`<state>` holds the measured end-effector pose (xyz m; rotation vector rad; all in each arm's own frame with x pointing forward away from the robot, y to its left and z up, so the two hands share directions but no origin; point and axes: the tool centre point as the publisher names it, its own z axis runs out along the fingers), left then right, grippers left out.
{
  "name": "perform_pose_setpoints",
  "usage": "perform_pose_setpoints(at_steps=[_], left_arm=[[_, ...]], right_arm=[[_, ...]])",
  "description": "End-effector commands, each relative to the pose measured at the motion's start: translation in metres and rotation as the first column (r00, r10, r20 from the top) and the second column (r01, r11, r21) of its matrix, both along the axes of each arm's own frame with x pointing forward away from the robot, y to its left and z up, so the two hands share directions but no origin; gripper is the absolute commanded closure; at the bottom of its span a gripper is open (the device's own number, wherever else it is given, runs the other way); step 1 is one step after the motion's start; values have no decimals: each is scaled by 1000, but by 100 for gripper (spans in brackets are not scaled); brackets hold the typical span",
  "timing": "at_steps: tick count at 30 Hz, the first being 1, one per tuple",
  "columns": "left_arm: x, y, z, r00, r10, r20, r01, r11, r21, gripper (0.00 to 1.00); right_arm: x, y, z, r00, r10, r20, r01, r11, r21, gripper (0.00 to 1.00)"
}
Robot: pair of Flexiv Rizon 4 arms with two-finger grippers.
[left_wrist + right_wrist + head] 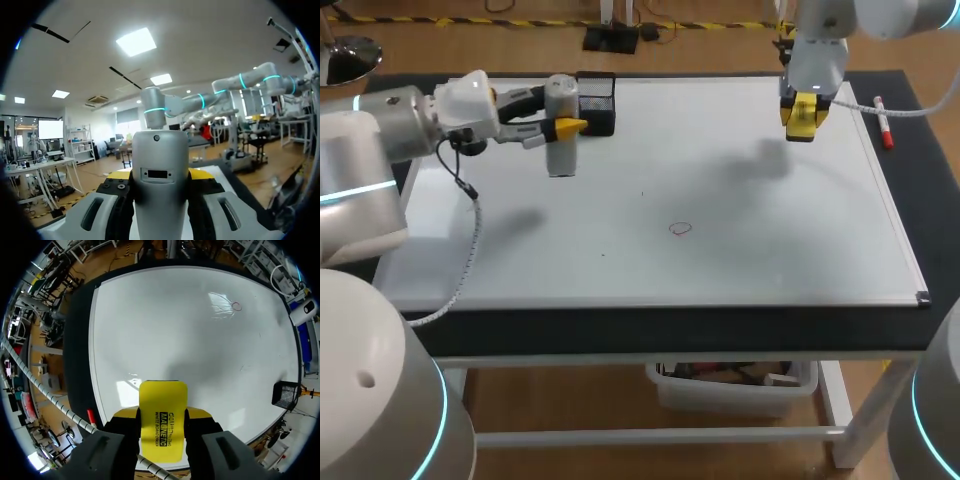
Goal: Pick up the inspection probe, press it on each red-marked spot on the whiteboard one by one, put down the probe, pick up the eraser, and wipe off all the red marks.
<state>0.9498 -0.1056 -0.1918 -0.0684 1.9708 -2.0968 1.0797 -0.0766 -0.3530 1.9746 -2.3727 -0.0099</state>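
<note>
Above whiteboard (750, 250) — left gripper (565, 127) clamped on probe (561, 155), right gripper (803, 112) clamped on eraser (162, 405).

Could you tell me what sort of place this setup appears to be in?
Probably a robotics test bench: a whiteboard lies flat on the table, my left gripper holds an inspection probe, my right gripper a yellow eraser, and one red mark is on the board.

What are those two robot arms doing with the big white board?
The left gripper is shut on the gray inspection probe and holds it up over the far left part of the whiteboard. The right gripper is shut on the yellow eraser, held above the board's far right part. One small red mark near the middle is not wiped off yet.
</note>
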Motion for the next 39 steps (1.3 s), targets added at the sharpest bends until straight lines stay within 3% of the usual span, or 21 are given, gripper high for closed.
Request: perform_pose_setpoints(at_steps=[1, 5, 13, 20, 39], left_arm=[[-7, -22, 1, 999, -44, 2, 44, 999, -3, 100], [-22, -49, 0, 990, -134, -36, 134, 991, 9, 100], [-54, -101, -13, 946, -317, -71, 313, 948, -58, 100], [-74, -125, -24, 902, -423, -89, 412, 903, -123, 100], [-72, -170, -45, 809, -587, -44, 575, 804, -151, 100]], right_arm=[[1, -1, 1, 1000, 3, -1, -3, 1000, -2, 100], [1, -1, 1, 1000, 3, -1, -3, 1000, -2, 100], [1, -1, 1, 1000, 3, -1, -3, 1000, -2, 100], [1, -1, 1, 1000, 3, -1, -3, 1000, -2, 100], [1, -1, 1, 1000, 3, -1, -3, 1000, -2, 100]])
